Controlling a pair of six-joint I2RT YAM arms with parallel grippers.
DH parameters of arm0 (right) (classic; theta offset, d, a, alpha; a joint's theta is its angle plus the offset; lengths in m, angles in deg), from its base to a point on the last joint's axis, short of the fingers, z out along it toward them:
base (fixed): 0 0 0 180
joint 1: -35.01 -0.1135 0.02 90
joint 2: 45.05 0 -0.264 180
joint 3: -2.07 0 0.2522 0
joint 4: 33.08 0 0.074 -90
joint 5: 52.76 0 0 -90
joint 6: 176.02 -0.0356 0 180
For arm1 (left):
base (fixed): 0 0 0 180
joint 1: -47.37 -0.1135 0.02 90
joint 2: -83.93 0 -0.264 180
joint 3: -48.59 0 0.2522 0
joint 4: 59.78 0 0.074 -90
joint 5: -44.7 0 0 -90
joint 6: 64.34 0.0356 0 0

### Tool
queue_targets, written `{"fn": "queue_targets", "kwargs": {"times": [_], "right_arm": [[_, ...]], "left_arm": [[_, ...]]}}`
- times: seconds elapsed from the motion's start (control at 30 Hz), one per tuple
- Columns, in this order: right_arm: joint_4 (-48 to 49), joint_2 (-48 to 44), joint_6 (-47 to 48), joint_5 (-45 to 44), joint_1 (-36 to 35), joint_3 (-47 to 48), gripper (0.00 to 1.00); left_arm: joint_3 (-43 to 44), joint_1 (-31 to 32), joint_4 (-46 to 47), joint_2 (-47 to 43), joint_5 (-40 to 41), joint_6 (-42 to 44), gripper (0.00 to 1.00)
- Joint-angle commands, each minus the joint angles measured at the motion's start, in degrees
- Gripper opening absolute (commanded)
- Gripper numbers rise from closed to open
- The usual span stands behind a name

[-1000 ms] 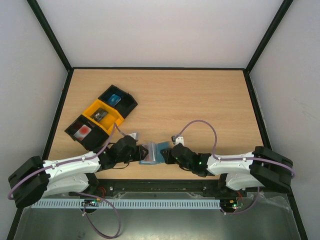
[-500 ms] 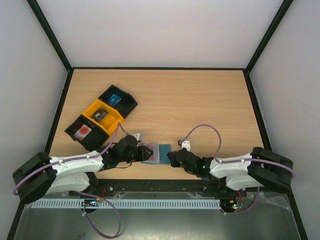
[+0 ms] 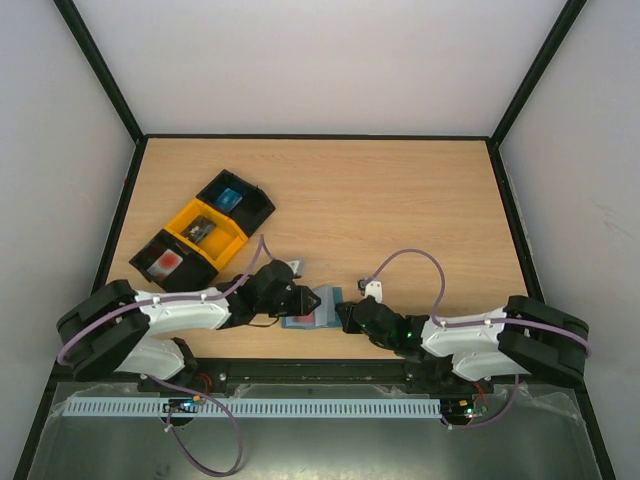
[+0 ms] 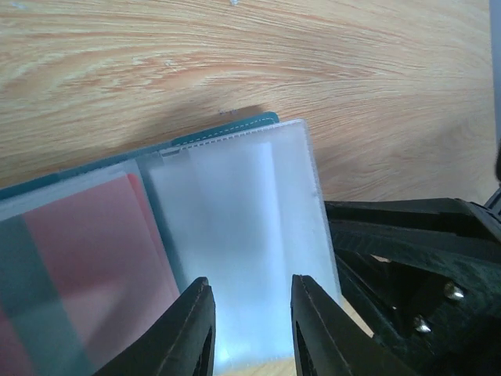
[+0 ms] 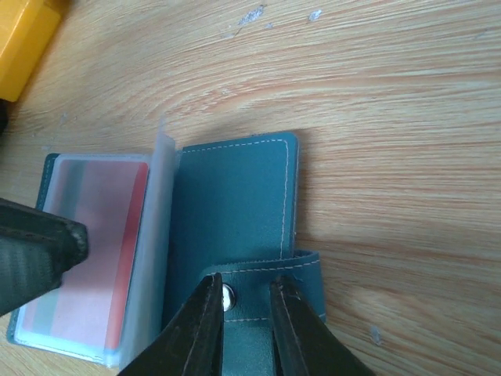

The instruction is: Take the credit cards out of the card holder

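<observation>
Holder (image 5: 235, 196) lay open at near edge of table (image 3: 400, 200). Your right gripper (image 5: 241, 313) stood parted at tab (image 5: 305, 270). Left gripper (image 4: 250, 321) stood narrowly parted at clear sleeve (image 4: 235, 204), grip unclear. Red card (image 5: 94, 243) looked thin and slick; pinch at sleeve mouth.

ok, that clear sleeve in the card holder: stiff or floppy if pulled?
Probably floppy: the clear sleeve is thin translucent film, apparently fixed only at the spine of the card holder. Likely slippery too: it looks glossy under the left gripper.
</observation>
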Motion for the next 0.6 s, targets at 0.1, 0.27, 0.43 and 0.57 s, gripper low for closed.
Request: {"fn": "queue_targets", "kwargs": {"times": [0.1, 0.27, 0.43, 0.57], "right_arm": [[-4.17, -5.09, 0.22, -0.18, -0.28, 0.35, 0.18], [-8.07, -12.20, 0.72, 0.83, -0.28, 1.22, 0.20], [-6.83, -16.83, 1.63, 3.58, -0.28, 1.33, 0.21], [-1.68, -15.83, 1.09, 5.69, -0.30, -0.34, 0.21]], "left_arm": [[3.96, -0.30, 1.47, 6.23, -0.82, 2.65, 0.27], [5.21, -0.26, 2.63, 9.59, -1.22, 2.84, 0.27], [5.77, -0.31, 3.15, 11.48, -1.37, 2.87, 0.26], [5.71, -0.30, 3.14, 12.04, -1.18, 2.56, 0.26]]}}
